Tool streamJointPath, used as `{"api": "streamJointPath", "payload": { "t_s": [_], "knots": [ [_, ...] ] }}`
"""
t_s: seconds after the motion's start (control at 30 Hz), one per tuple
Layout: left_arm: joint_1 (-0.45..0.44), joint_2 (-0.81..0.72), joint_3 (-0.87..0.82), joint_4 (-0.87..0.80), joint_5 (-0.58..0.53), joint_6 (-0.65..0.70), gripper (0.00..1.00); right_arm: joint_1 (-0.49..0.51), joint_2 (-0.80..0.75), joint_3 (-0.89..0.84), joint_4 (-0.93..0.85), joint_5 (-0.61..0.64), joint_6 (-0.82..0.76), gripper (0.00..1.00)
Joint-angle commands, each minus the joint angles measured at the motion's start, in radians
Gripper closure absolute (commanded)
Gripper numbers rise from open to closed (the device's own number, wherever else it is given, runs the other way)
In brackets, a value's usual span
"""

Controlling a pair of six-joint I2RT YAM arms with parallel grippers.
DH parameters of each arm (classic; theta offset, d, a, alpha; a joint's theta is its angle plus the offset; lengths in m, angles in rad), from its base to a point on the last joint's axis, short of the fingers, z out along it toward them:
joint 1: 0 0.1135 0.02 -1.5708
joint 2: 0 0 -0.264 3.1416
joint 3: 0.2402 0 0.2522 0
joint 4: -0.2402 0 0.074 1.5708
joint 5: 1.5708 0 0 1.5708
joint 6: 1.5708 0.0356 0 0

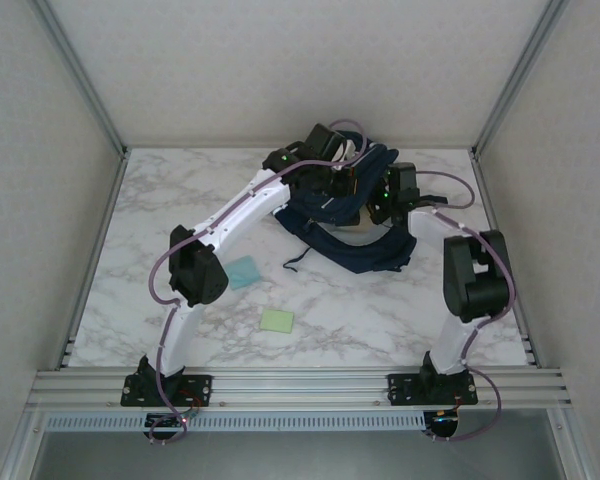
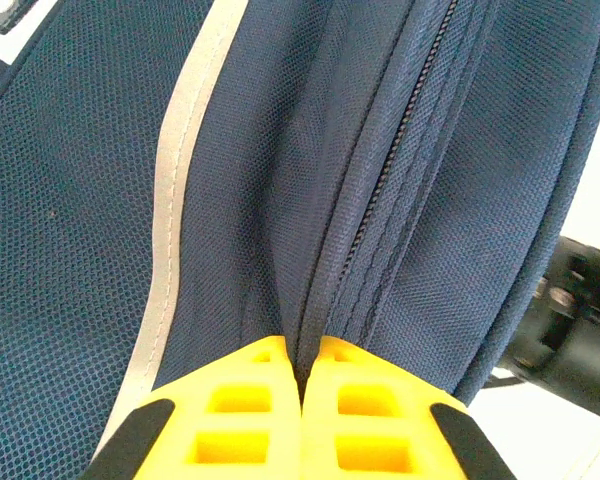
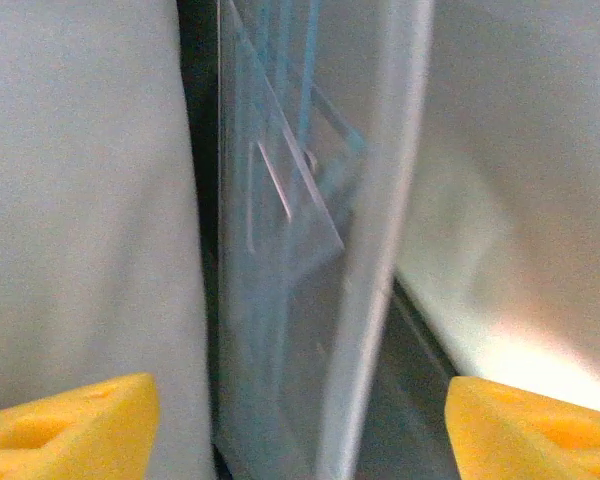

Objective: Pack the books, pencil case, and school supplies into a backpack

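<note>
A white marble table point(image 1: 460, 300) spreads out in front of the two arms, and the navy-blue backpack point(image 1: 365, 255) lies on it at the far middle, with both arms bent in over it from either side.

The left gripper point(image 2: 302, 395) is at the far left part of the bag. Its yellow fingers point(image 2: 240, 410) are pressed together, with a fold of the backpack's mesh fabric pinched between them. The fold runs just beside the zipper point(image 2: 400, 170), which leads away from the fingertips. A white trim stripe point(image 2: 180, 200) runs to the left of them.

The right gripper point(image 3: 300, 425) reaches into the bag from the right. Its two yellow fingertips point(image 3: 70, 420) stand wide apart. The translucent pale-blue pieces point(image 3: 280, 260) stand on edge in the gap between them, nearer the left fingertip. As far as the blurred close view shows, they touch neither one. Pale grey surfaces point(image 3: 80, 200) rise on both sides.

Out on the open marble, nearer the arms' bases and left of the backpack, the light-blue pad point(image 1: 244, 272) lies flat just beside the left arm's elbow. The smaller pale-green pad point(image 1: 276, 320) lies a little nearer and to the right of it. Both are well apart from either gripper.
</note>
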Motion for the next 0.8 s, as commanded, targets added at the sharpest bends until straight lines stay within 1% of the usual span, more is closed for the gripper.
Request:
{"api": "streamJointPath", "payload": {
  "t_s": [0.0, 0.13, 0.2, 0.33, 0.43, 0.47, 0.53, 0.57, 0.6, 0.63, 0.7, 0.77],
  "knots": [
    [0.002, -0.038, 0.038, 0.057, 0.040, -0.027, 1.00, -0.019, -0.096, -0.026, -0.252, 0.088, -0.143, 0.14],
    [0.003, -0.031, 0.037, 0.060, 0.047, -0.029, 1.00, -0.058, -0.171, -0.046, -0.378, 0.098, -0.229, 0.13],
    [0.003, -0.029, 0.032, 0.058, 0.031, -0.024, 1.00, -0.076, -0.233, -0.069, -0.436, 0.114, -0.272, 0.13],
    [0.003, -0.026, -0.009, 0.074, 0.006, -0.019, 1.00, -0.083, -0.367, -0.077, -0.619, 0.249, -0.388, 0.10],
    [0.003, -0.019, -0.035, 0.075, 0.020, -0.030, 1.00, -0.083, -0.465, -0.077, -0.726, 0.339, -0.451, 0.01],
    [0.004, -0.021, -0.042, 0.073, 0.031, -0.032, 0.96, -0.082, -0.495, -0.077, -0.748, 0.351, -0.467, 0.01],
    [0.004, -0.040, -0.073, 0.069, 0.032, -0.038, 0.61, -0.083, -0.537, -0.078, -0.779, 0.343, -0.478, 0.01],
    [0.006, -0.060, -0.107, 0.079, 0.029, -0.045, 0.47, -0.082, -0.553, -0.084, -0.786, 0.323, -0.477, 0.01],
    [0.010, -0.089, -0.155, 0.101, 0.027, -0.058, 0.41, -0.081, -0.565, -0.090, -0.789, 0.297, -0.475, 0.01],
    [0.016, -0.116, -0.206, 0.128, 0.026, -0.072, 0.38, -0.081, -0.572, -0.097, -0.790, 0.273, -0.471, 0.01],
    [0.040, -0.186, -0.339, 0.208, 0.026, -0.116, 0.34, -0.080, -0.585, -0.115, -0.786, 0.238, -0.458, 0.01],
    [0.072, -0.244, -0.460, 0.274, 0.017, -0.153, 0.34, -0.072, -0.599, -0.139, -0.767, 0.218, -0.446, 0.01]
  ]
}}
